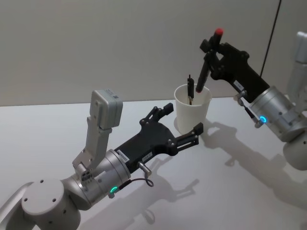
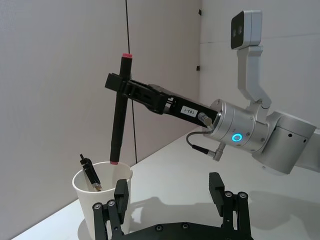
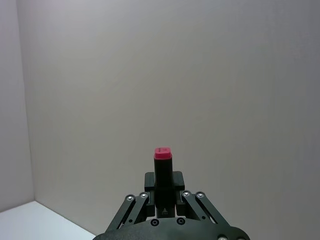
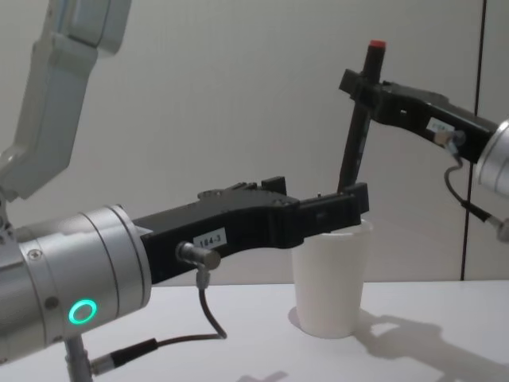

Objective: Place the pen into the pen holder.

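The long black marker pen with a red end cap (image 1: 203, 72) stands close to upright, its long axis tilted slightly, red cap uppermost and its lower tip just inside the rolled rim of the plain white tapered paper cup (image 1: 192, 115), at the mouth and not yet dropped in. The right gripper (image 1: 209, 50) holds it high on the barrel, just below the cap, jaws closed tight on the pen; in the right wrist view the red cap (image 3: 162, 153) protrudes above the closed black fingers (image 3: 176, 182). The cup stands upright on the smooth white table (image 1: 240, 191), close to the pale back wall (image 1: 96, 48). A second, shorter dark pen-like item (image 1: 190, 88) already leans inside the cup, resting against the wall on the side away from the descending tip; its exact type cannot be determined. The left gripper (image 1: 182, 125) is extended low over the table with its fingers spread wide, one black matte finger (image 1: 192, 134) just beside the cup; contact with the paper cannot be confirmed. In the left wrist view the cup (image 2: 102, 200) sits beside one fingertip (image 2: 120, 192), with the other fingertip well apart. A thin dark cable (image 1: 271, 33) hangs down the wall behind the right arm.
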Available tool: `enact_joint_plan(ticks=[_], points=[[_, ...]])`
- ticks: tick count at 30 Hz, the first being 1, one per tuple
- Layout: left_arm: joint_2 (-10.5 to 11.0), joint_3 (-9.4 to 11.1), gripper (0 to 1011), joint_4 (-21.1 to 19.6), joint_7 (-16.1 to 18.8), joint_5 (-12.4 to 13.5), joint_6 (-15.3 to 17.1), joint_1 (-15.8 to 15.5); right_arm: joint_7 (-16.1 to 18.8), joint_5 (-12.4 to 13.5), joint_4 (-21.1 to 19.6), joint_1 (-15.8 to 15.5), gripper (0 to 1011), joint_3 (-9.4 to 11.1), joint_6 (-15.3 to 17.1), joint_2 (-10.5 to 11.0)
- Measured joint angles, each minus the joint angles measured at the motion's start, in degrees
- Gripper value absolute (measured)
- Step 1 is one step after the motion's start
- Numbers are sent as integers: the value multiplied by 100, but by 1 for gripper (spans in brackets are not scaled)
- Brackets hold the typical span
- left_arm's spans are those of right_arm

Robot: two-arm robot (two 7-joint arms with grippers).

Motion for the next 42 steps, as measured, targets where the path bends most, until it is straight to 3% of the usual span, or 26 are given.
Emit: enact_joint_plan(ticks=[11,30,35,36,42], points=[[0,0,1001,0,0,0,0,0,93,-412,378,154,206,-101,-309,-103],[0,0,1001,0,0,0,0,0,31,-780,1073,391,208,-235,-562,-290],[0,0,1001,0,0,0,0,0,5,-830,1167,422,331,-253,-594,-316],[0,0,1001,0,0,0,0,0,2,-836,1177,427,399,-255,-597,-319],[0,0,1001,0,0,0,0,0,-17,-873,1248,450,577,-270,-618,-340]])
